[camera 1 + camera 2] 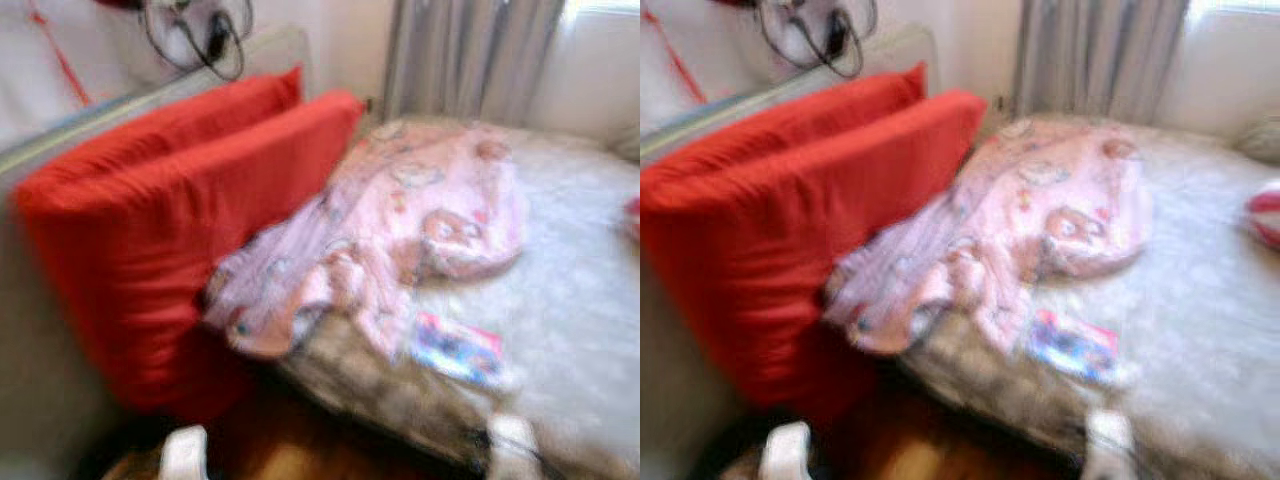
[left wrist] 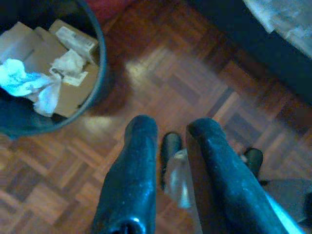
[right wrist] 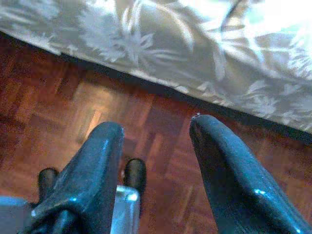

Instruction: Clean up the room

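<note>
A crumpled pink patterned cloth [image 1: 400, 220] lies across the near corner of a bed [image 1: 580, 300] with a pale flowered cover. A small colourful packet [image 1: 455, 348] rests on the bed just in front of the cloth. Both arms hang low over the parquet floor. My left gripper [image 2: 173, 127] is open by a narrow gap with nothing between its fingers, and a dark waste bin [image 2: 99, 73] holding paper and cardboard stands close by it. My right gripper [image 3: 156, 126] is wide open and empty, beside the hanging edge of the bed cover [image 3: 195, 53].
Two large red cushions [image 1: 180, 220] lean against the wall at the left of the bed. A grey curtain [image 1: 470, 50] hangs behind it. A red and white object [image 1: 1265, 212] lies at the bed's right edge. Parquet floor [image 2: 185, 73] runs between bin and bed.
</note>
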`<state>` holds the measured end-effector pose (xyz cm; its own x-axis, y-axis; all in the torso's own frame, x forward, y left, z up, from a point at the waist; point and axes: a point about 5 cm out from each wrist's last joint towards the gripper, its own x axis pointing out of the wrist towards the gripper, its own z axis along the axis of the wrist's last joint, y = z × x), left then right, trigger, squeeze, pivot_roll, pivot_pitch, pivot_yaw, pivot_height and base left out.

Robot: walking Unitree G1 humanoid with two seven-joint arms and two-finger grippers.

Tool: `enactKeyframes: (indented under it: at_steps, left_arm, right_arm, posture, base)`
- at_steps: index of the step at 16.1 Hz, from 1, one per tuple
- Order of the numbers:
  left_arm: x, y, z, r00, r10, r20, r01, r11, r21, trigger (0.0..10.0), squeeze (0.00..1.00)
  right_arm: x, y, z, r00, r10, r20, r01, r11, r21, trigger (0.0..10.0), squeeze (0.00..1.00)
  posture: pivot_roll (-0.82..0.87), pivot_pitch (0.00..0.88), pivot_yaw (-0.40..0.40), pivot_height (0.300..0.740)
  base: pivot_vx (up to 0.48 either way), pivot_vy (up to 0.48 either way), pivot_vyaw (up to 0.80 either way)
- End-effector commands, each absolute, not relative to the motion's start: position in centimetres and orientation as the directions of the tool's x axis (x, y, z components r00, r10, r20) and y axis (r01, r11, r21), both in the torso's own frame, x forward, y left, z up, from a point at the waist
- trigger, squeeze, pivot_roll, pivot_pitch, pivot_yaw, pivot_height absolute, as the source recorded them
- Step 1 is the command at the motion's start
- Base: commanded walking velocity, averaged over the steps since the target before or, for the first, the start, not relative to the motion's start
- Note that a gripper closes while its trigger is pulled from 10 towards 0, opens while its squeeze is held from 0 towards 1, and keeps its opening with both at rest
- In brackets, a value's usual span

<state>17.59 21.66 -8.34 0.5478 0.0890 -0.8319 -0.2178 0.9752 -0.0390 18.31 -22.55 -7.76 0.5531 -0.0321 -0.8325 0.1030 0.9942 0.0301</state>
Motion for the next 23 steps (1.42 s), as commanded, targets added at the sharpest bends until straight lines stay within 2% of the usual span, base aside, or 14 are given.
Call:
enactKeyframes:
  at_steps: [1, 5, 11, 19, 23]
  left_arm:
    - [18.06, 21.16, -8.22, 0.557, 0.079, -0.827, -0.219, 0.974, -0.055, 10.0, 0.0]
    - [18.09, 21.17, -8.21, 0.558, 0.079, -0.826, -0.219, 0.974, -0.055, 10.0, 0.0]
    - [18.12, 21.18, -8.19, 0.559, 0.08, -0.825, -0.22, 0.974, -0.055, 10.0, 0.0]
    - [18.57, 21.41, -7.79, 0.619, 0.1, -0.779, -0.232, 0.971, -0.06, 10.0, 0.0]
    - [18.57, 21.38, -7.69, 0.645, 0.079, -0.76, -0.196, 0.978, -0.065, 10.0, 0.0]
  right_arm:
    - [17.77, -23.58, -7.78, 0.533, -0.061, -0.844, 0.113, 0.994, -0.001, 10.0, 0.0]
    - [17.79, -23.55, -7.78, 0.535, -0.061, -0.843, 0.122, 0.993, 0.006, 10.0, 0.0]
    - [17.89, -23.52, -7.72, 0.55, -0.064, -0.833, 0.14, 0.99, 0.017, 10.0, 0.0]
    - [18.43, -23.35, -7.29, 0.648, -0.075, -0.758, 0.216, 0.972, 0.089, 10.0, 0.0]
    - [18.17, -23.22, -7.37, 0.662, -0.074, -0.746, 0.221, 0.97, 0.1, 10.0, 0.0]
  posture:
    - [-0.03, 0.0, 0.043, 0.74]
    - [-0.03, 0.0, 0.042, 0.74]
    - [-0.02, 0.0, 0.044, 0.74]
    - [-0.02, 0.0, 0.054, 0.74]
    - [-0.02, 0.0, 0.066, 0.74]
  base:
    - [0.292, 0.0, -0.75]
    - [0.292, 0.0, -0.75]
    - [0.293, 0.0, 0.0]
    - [0.0, 0.0, 0.0]
    - [0.0, 0.0, 0.0]
